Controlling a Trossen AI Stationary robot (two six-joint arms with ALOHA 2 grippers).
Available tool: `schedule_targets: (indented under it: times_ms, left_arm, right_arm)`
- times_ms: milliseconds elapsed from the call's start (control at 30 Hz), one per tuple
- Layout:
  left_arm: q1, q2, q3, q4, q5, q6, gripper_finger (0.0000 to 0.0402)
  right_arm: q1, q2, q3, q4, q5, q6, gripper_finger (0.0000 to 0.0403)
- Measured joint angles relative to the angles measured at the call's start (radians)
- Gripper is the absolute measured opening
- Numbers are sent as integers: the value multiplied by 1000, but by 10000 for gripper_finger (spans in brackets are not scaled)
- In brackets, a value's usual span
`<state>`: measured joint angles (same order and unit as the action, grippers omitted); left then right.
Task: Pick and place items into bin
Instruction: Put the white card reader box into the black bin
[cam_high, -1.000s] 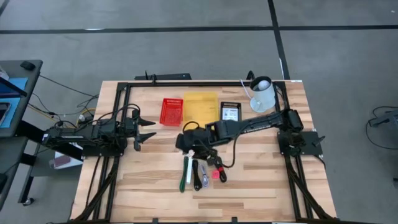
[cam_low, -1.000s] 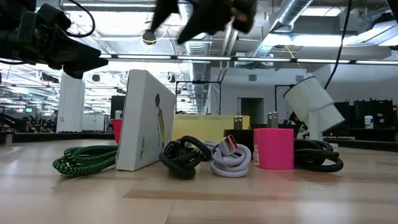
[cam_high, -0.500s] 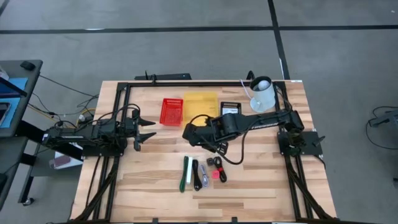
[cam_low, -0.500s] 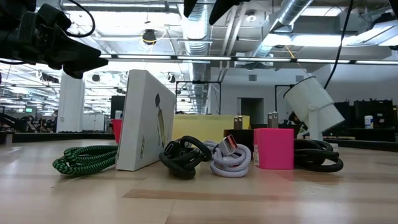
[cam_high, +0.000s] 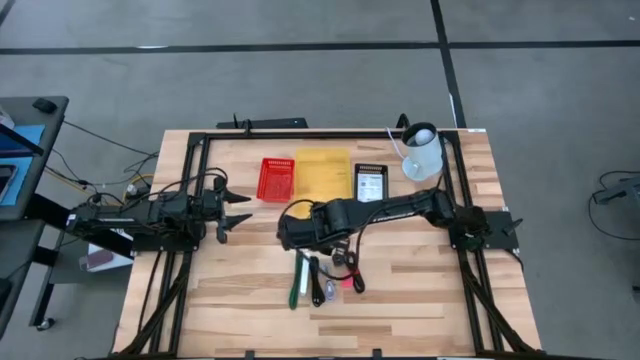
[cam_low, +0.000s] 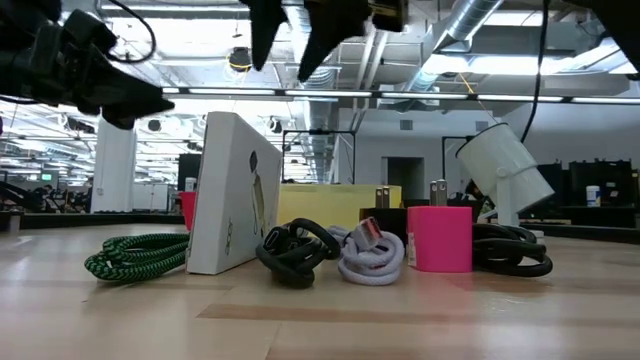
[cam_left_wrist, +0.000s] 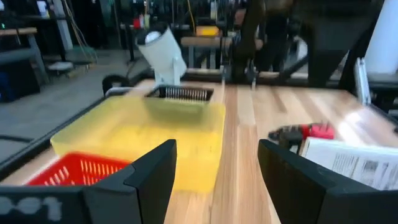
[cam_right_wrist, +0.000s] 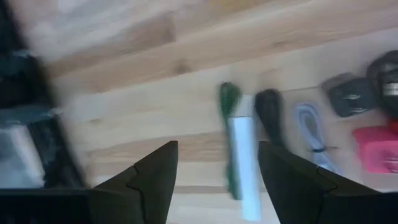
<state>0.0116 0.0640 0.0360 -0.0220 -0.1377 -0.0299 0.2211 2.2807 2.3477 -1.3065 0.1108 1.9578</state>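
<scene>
The items lie in a row near the table's middle: a green cord, a white box, slim black pieces (cam_high: 316, 281), a black-and-red cable (cam_high: 347, 266) and a tiny pink-red piece (cam_high: 346, 284). In the right wrist view the green cord, the white box, a black piece (cam_right_wrist: 268, 111) and the pink piece (cam_right_wrist: 374, 150) show below the fingers. My right gripper (cam_high: 288, 236) (cam_right_wrist: 217, 149) hangs open above the table, just left of the items' far ends, touching nothing. My left gripper (cam_high: 240, 210) (cam_left_wrist: 217, 146) waits open at the table's left side.
A red basket (cam_high: 277, 178), a yellow bin (cam_high: 323, 171) and a black-and-white box (cam_high: 371, 182) stand in a row at the far side, with a white lamp-like object (cam_high: 422, 150) at the far right. Bare wood lies near the table's near edge (cam_high: 250, 320).
My right gripper, open throughout, swung from above the items toward the far edge, then toward the table's left and back nearer, ending left of the items' far ends. In the low view it rose out of sight and came down again. The items have not moved.
</scene>
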Motion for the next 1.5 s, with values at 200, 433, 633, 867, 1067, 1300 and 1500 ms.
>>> schedule_targets:
  times_ms: [200, 433, 633, 867, 1067, 1300, 1500]
  left_arm:
    - [0, 23, 0, -2, 1, 0, 220]
    - [0, 21, 0, -8, 1, 0, 220]
    - [0, 21, 0, -8, 1, 0, 220]
    - [0, 21, 0, -9, 1, 0, 220]
    - [0, 21, 1, -9, 1, 0, 220]
    - [0, 21, 1, -9, 0, 0, 220]
    - [0, 21, 1, -9, 0, 0, 220]
  right_arm:
    - [8, 12, 7, 0, -3, -8, 219]
    - [16, 16, 9, 10, -1, 42, 219]
    - [20, 16, 9, -1, 0, 99, 219]
    - [42, 29, 10, 12, 1, 188, 219]
    - [47, 56, 11, 37, -2, 270, 219]
    - [47, 64, 9, 68, -3, 250, 219]
    - [47, 66, 7, 65, -8, 122, 210]
